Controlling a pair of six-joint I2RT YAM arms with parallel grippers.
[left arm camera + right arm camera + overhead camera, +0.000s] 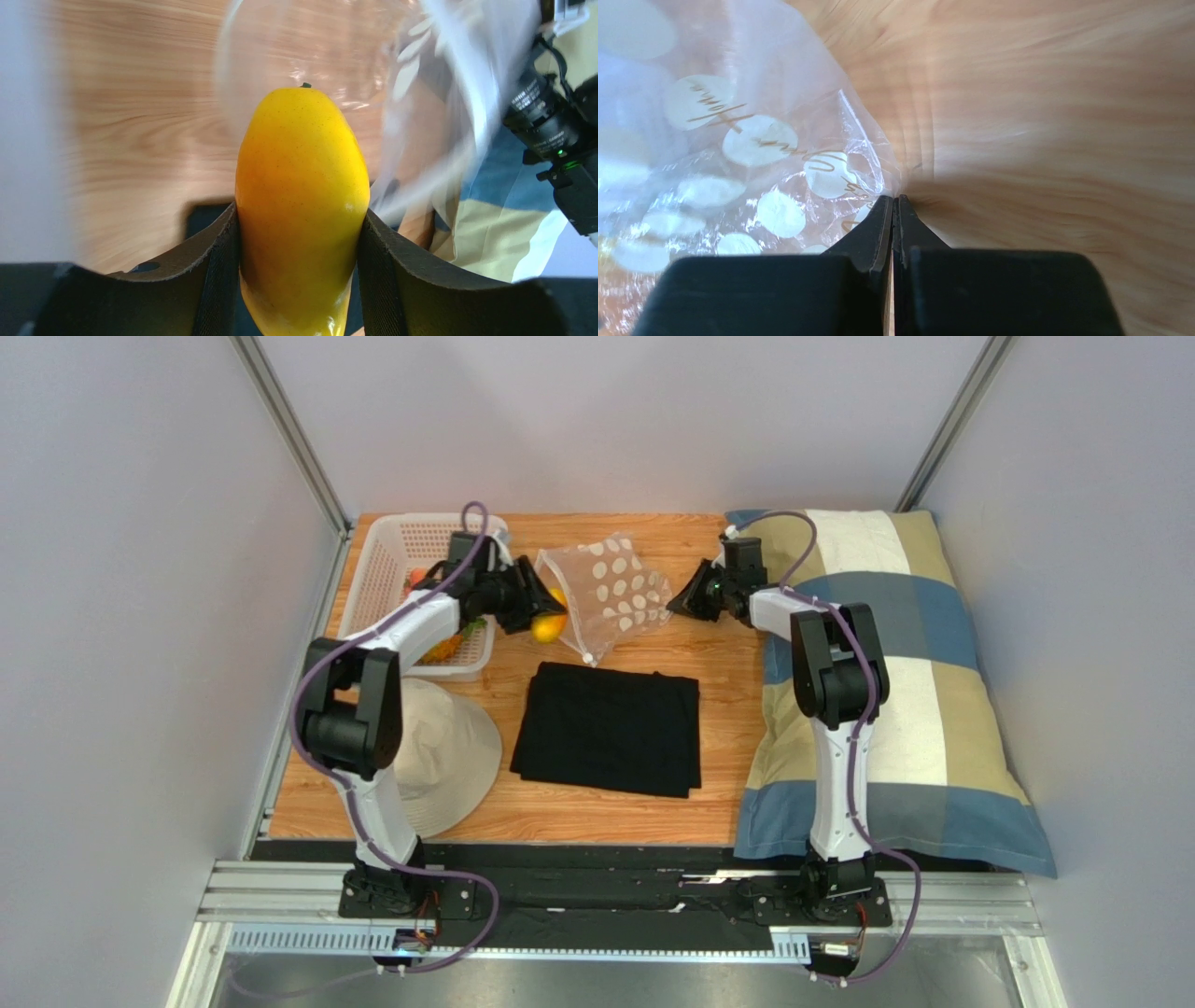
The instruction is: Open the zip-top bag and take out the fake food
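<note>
Bag (617,595), top view: lay at far middle of table (716,756), between both grippers, beyond cloth (610,728). Left gripper (540,605) at bag's left end, holding mango (550,626); basket (386,546) just beside. Right gripper (690,598) at bag's right edge.
Left wrist view: fingers (210,266) clamped mango sides; bag, blurred, behind.
Right wrist view: jaws pressed together, pinching bag corner.

Zip-top bag (620,592) on surface (718,693) between my left pincer (544,612) and right pincer (679,602); basket (376,535) left, cloth (608,730) before, pillow (919,686) right.
</note>
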